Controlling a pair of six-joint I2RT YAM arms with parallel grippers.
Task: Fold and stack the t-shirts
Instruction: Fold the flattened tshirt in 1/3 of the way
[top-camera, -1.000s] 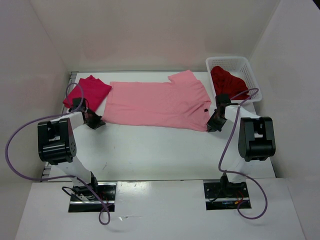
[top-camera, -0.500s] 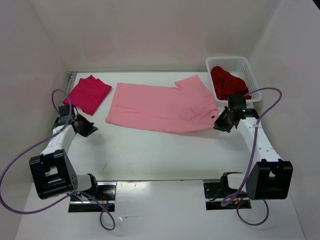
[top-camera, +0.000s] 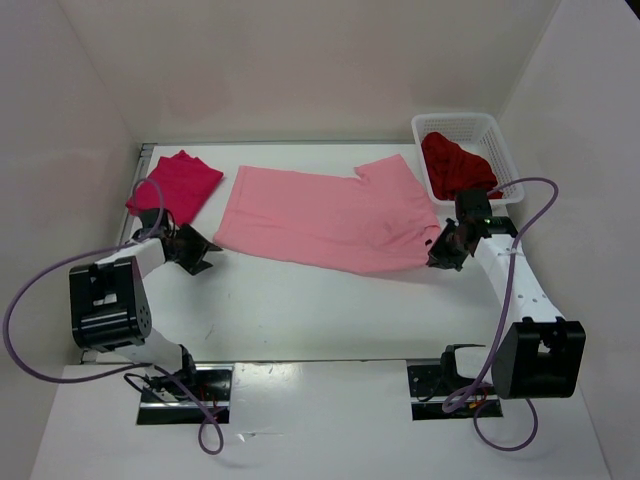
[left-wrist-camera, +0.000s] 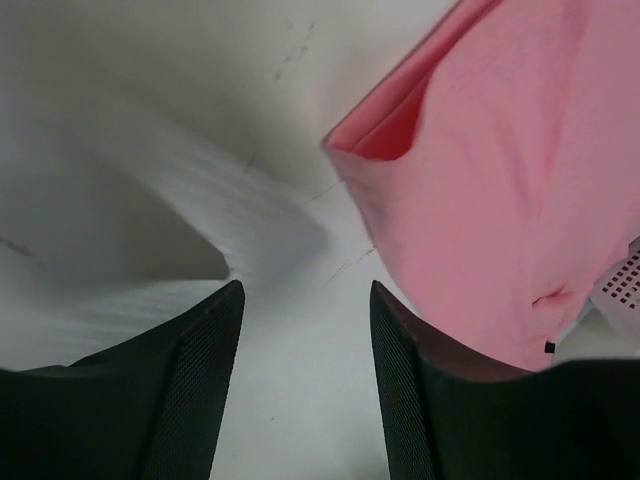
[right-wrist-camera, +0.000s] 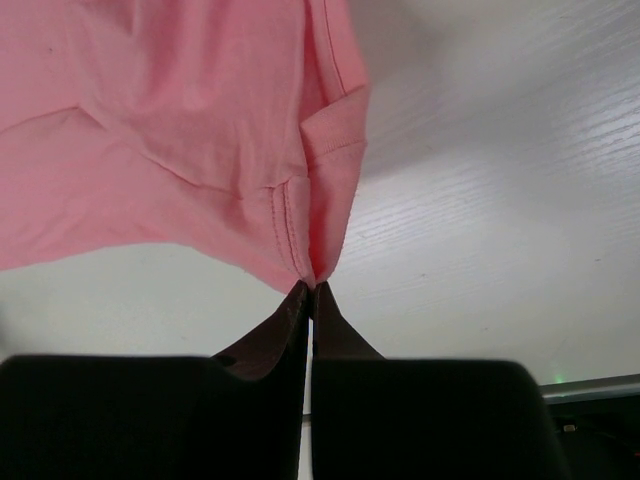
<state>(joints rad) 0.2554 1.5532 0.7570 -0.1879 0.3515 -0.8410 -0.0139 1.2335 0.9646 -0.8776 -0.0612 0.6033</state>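
The light pink t-shirt (top-camera: 330, 215) lies spread across the middle of the table, its near right corner lifted. My right gripper (top-camera: 436, 258) is shut on that corner; in the right wrist view the closed tips (right-wrist-camera: 312, 288) pinch the hemmed edge of the pink cloth (right-wrist-camera: 180, 130). My left gripper (top-camera: 203, 254) stands open just off the shirt's near left corner. In the left wrist view only bare table lies between its fingers (left-wrist-camera: 205, 370), and the pink shirt (left-wrist-camera: 500, 180) lies ahead to the right. The crimson t-shirt (top-camera: 175, 186) lies folded at the back left. The maroon t-shirt (top-camera: 455, 165) sits bunched in the basket.
The white mesh basket (top-camera: 492, 135) stands at the back right corner against the wall, and its edge (left-wrist-camera: 625, 285) shows in the left wrist view. White walls close in the table on three sides. Purple cables loop from both arms.
The left gripper has opened and swung back right toward the pink shirt's near left corner. The pink shirt slid right with the right gripper, which stays shut on its corner.
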